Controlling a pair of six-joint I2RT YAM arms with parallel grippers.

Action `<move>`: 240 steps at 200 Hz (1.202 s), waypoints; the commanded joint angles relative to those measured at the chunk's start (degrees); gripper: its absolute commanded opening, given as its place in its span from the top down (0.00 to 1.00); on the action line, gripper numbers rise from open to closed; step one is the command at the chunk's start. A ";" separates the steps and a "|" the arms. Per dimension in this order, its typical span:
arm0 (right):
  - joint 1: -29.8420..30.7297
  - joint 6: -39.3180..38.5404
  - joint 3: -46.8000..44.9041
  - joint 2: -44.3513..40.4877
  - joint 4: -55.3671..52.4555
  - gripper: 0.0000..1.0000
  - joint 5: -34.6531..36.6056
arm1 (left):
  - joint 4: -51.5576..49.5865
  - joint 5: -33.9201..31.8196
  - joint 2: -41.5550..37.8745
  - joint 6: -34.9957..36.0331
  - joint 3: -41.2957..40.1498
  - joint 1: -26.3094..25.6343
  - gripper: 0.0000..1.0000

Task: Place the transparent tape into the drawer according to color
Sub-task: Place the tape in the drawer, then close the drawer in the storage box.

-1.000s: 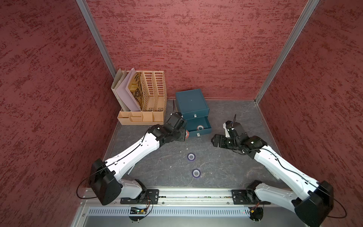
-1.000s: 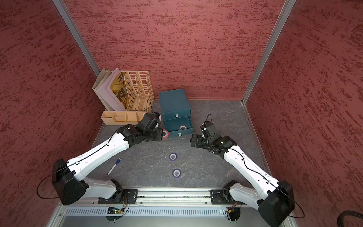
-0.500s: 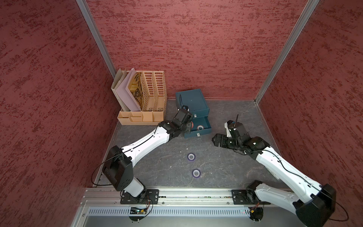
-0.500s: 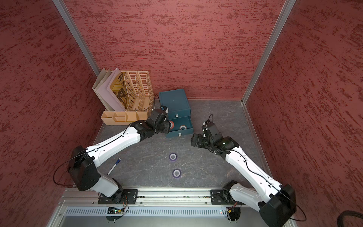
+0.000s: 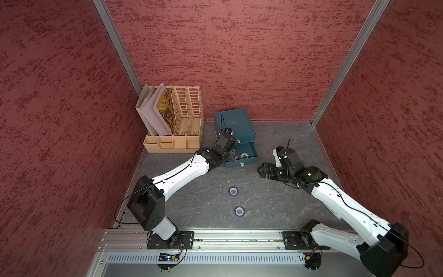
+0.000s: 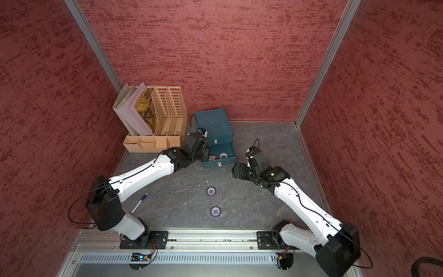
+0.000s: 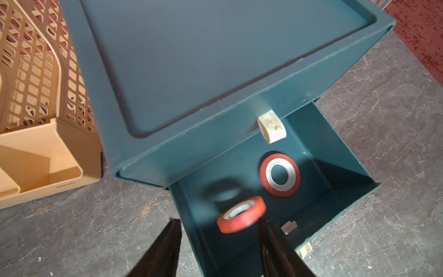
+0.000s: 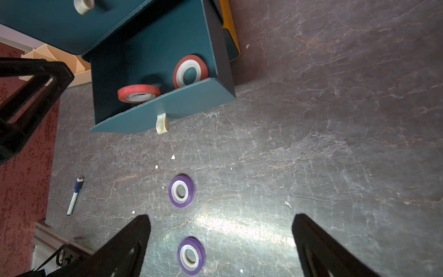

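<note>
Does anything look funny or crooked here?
Yes. In the open teal drawer, one red tape roll is tilted and blurred, while the other red tape roll lies flat. A blue-capped white marker also lies loose on the grey table.

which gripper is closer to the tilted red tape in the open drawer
Left. The left gripper hangs just over the tilted red tape in the drawer, jaws apart. The right gripper sits off to the drawer's side, clear of it.
</note>
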 commanded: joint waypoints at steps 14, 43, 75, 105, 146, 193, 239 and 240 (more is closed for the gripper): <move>-0.58 -0.21 -0.50 0.87 2.08 0.01 -0.84 | 0.71 0.54 -3.45 0.08 0.01 -0.25 0.41; -0.25 -0.48 -0.50 1.96 3.56 0.01 -1.87 | -1.20 2.71 -5.66 -0.77 1.40 0.47 0.33; 0.87 -0.91 0.01 3.83 5.30 0.01 -1.36 | -1.72 9.79 -7.85 -3.21 2.36 5.03 0.25; 2.36 -1.16 1.16 6.36 6.78 0.01 -0.87 | -2.20 15.19 -7.39 -3.71 5.17 9.71 0.12; 3.68 -2.92 2.91 9.51 8.90 0.01 0.78 | -6.32 23.38 -0.97 -4.68 14.20 14.73 0.00; 4.77 -3.81 4.76 11.95 10.62 0.01 2.09 | -13.12 24.88 7.74 -5.33 23.43 16.39 0.11; 5.46 -3.76 5.30 13.56 11.59 0.01 2.30 | -14.14 24.61 10.62 -7.18 24.22 17.30 0.24; 5.47 -3.74 5.30 13.61 11.61 0.01 2.27 | -14.12 24.60 10.69 -7.21 24.17 17.32 0.24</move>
